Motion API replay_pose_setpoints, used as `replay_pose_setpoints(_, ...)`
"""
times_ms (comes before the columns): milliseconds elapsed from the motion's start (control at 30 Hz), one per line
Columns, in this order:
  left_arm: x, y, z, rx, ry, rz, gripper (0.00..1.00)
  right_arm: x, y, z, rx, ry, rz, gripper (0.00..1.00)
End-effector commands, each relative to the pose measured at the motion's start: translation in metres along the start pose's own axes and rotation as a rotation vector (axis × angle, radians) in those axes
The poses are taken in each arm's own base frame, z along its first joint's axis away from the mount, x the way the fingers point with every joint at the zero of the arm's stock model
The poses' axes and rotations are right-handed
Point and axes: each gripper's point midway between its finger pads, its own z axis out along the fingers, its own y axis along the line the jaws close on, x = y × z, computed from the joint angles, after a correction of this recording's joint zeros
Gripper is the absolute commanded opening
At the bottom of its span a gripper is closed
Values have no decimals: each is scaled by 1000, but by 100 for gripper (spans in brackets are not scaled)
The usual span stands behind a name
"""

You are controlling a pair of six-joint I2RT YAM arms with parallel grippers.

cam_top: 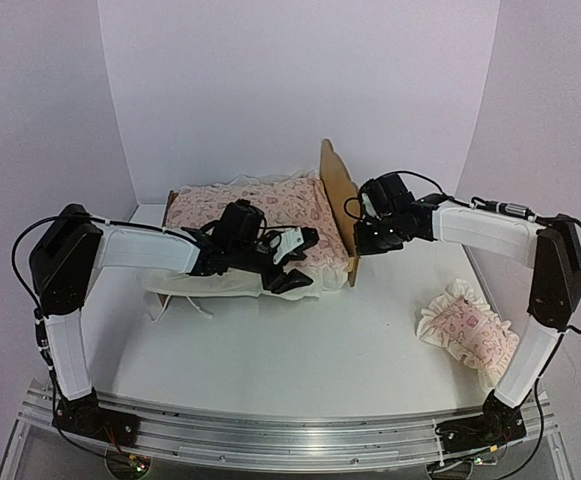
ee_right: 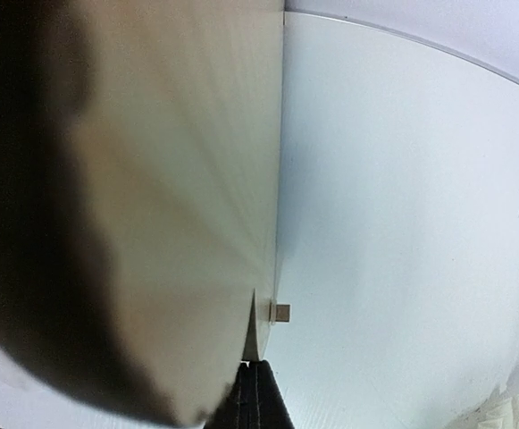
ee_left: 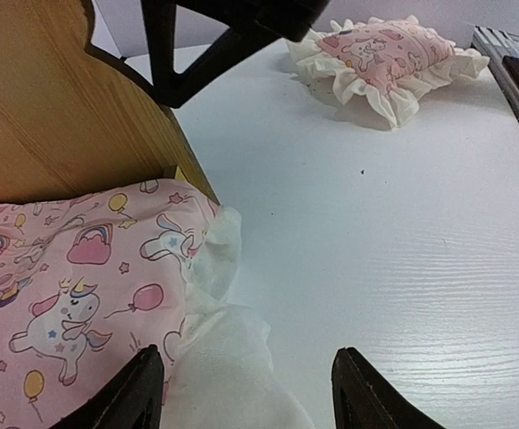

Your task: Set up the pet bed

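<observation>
Underneath everything, a white tabletop, closed in by pale panels at the back and sides. Toward its rear, a little left of centre, the pet bed: pale-wood frame lying lengthwise left to right, headboard upright at the right end, its scalloped top edge close up in the left wrist view. Draped over the bed, a pink quilt printed with unicorns and balloons, with white ruffled fabric spilling off the near side onto the tabletop. Well apart from the bed, near the tabletop's right edge, a ruffled pink pillow lying flat.

Reaching in from the left, the left fingers, spread apart with nothing between them, hovering over the quilt's near corner just beside the headboard, white ruffle under the gap. Reaching in from the right, the right fingers, pressed together, tips right at the headboard's near lower edge on its outer face. Cannot tell whether pinching the wood or only touching it. Just beside those tips in the right wrist view, a small square wooden nub low against the headboard's edge.
</observation>
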Motion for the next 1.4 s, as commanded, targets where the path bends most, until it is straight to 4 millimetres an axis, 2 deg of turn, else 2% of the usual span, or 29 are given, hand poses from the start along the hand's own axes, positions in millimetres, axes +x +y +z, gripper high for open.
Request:
replay_pose_setpoints(0,-38,14,-43,-26,-142,-17,66,27,0,-1,-18,58,62,0)
replay_pose_setpoints(100,-34,13,-58,-47,-162,-4,66,43,2,-10,-20,74,91,0)
replay_pose_setpoints(267,-26,-2,-75,-58,-192,4,68,74,24,-18,-56,115,67,0)
replay_pose_setpoints(400,-23,-9,-82,-46,-184,-17,68,82,39,-27,-70,107,18,1)
replay_pose_setpoints(467,-23,-10,-85,-48,-185,-3,68,73,35,-31,-52,66,10,11)
replay_pose_setpoints(667,-25,-18,-97,-52,-207,49,69,15,4,-38,-28,-166,37,40)
replay_pose_setpoints(800,-23,-24,-101,-48,-230,68,69,-10,3,-33,-49,-270,-1,60)
replay_pose_setpoints(933,-25,-27,-103,-39,-247,83,69,-24,3,-23,-76,-302,5,66)
replay_pose_setpoints(1100,-26,-28,-106,-47,-263,102,69,-44,-9,-2,-63,-341,77,60)
replay_pose_setpoints(1200,-30,-27,-109,-59,-275,112,69,-49,-6,9,-68,-339,92,44)
replay_pose_setpoints(1367,-33,-19,-117,-140,-291,140,69,-44,-8,8,-78,-345,136,13)
